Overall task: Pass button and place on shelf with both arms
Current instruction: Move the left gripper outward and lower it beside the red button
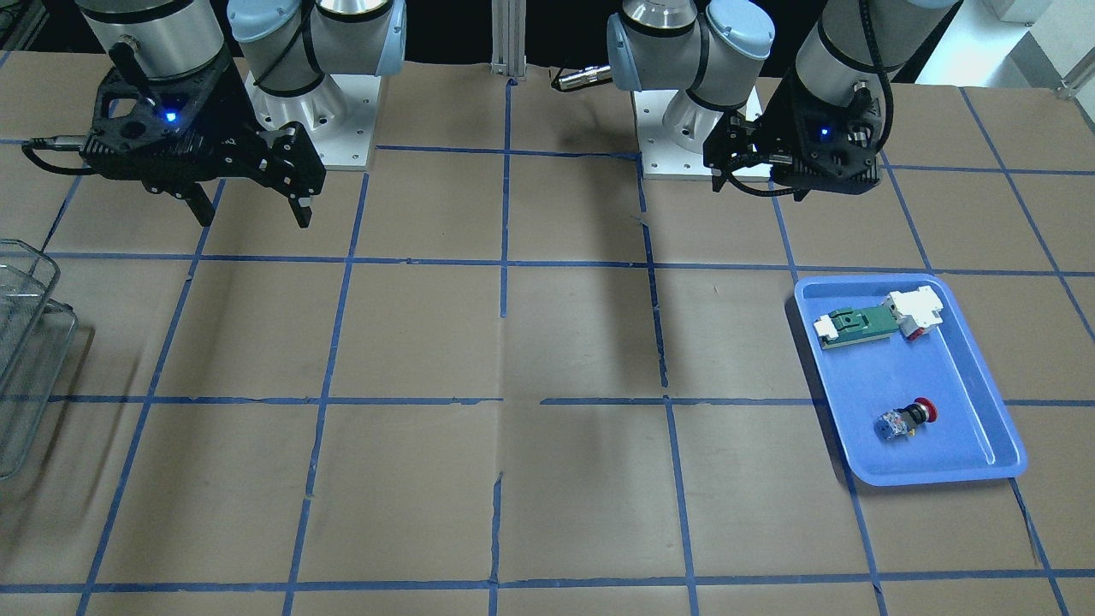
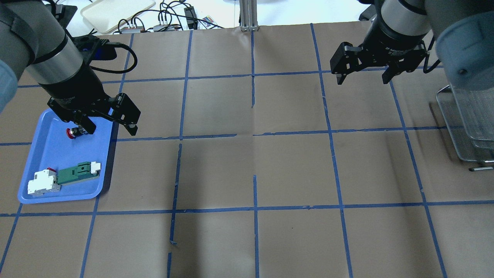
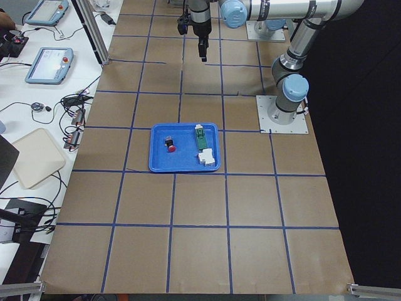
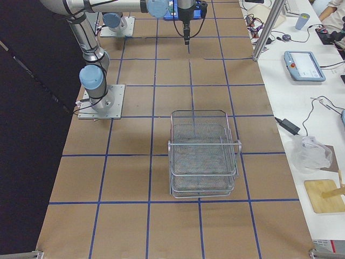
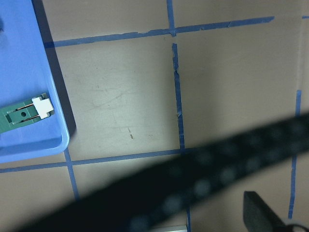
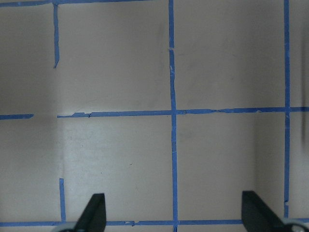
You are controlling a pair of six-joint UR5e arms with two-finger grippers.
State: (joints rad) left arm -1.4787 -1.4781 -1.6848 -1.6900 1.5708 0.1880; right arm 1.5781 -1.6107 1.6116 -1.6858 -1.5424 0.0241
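The button (image 1: 905,421), with its red cap, lies on its side in the blue tray (image 1: 984,402). It also shows in the overhead view (image 2: 72,133) and the exterior left view (image 3: 169,145). My left gripper (image 2: 112,127) is open and empty, held high above the bare table beside the tray. My right gripper (image 2: 362,79) is open and empty, raised over the table; it also shows in the front view (image 1: 252,210) and the right wrist view (image 6: 174,212). The wire-mesh shelf (image 2: 467,116) stands at the table's right end, and shows in the exterior right view (image 4: 202,156).
A green-and-white flat part (image 2: 63,178) lies in the tray (image 2: 46,154) near the button. The table is brown paper with a blue tape grid. A blurred cable (image 5: 193,179) crosses the left wrist view. Cables and a white tray (image 2: 115,11) lie beyond the far edge.
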